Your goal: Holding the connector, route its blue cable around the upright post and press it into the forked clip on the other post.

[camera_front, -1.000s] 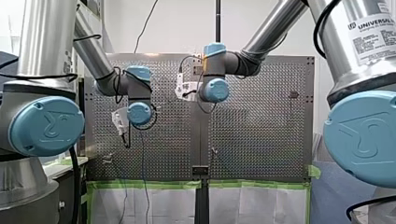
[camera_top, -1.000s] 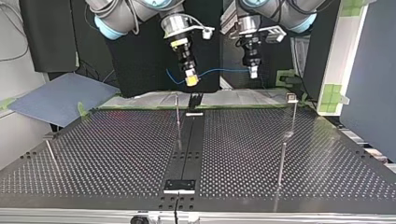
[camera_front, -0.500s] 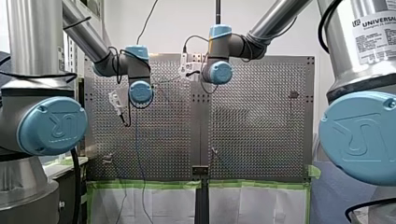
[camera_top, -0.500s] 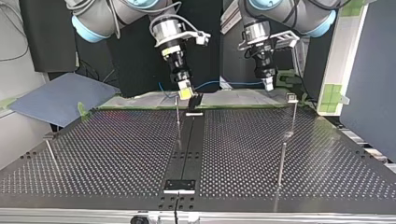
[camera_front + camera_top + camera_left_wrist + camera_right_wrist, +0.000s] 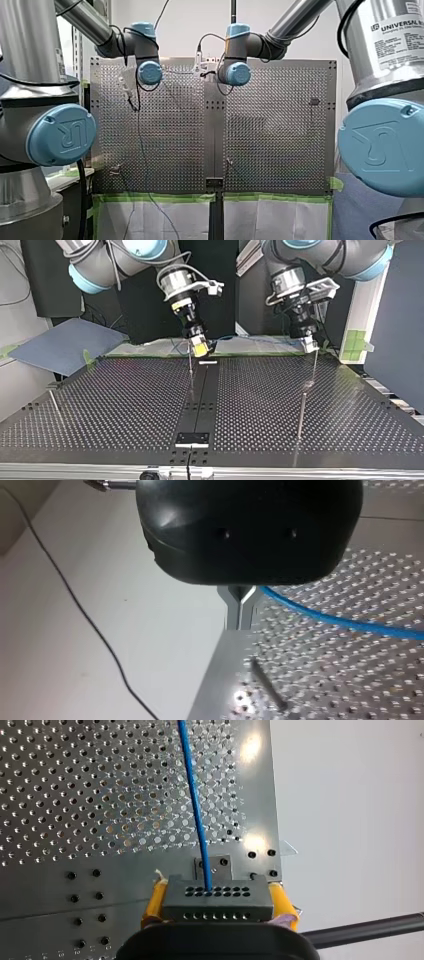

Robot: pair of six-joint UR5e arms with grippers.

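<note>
Clamping the connector [image 5: 218,906], your right gripper [image 5: 218,895] trails the blue cable [image 5: 195,805]; left gripper [image 5: 309,343] at the blue cable, grip unreadable.

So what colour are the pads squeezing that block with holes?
Yellow. The pads show best in the right wrist view, gripping the connector.

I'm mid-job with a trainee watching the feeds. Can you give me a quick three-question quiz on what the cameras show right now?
1. True or false: my right gripper is shut on the dark grey multi-hole connector that the thin blue cable plugs into.
2. Multiple choice: which stands at the metal forked clip? (A) my left gripper, (B) my right gripper, (C) neither.
3. Fill in: the pads on either side of the connector are coloured ____.
Key: 1 true; 2 C; 3 yellow.
</note>
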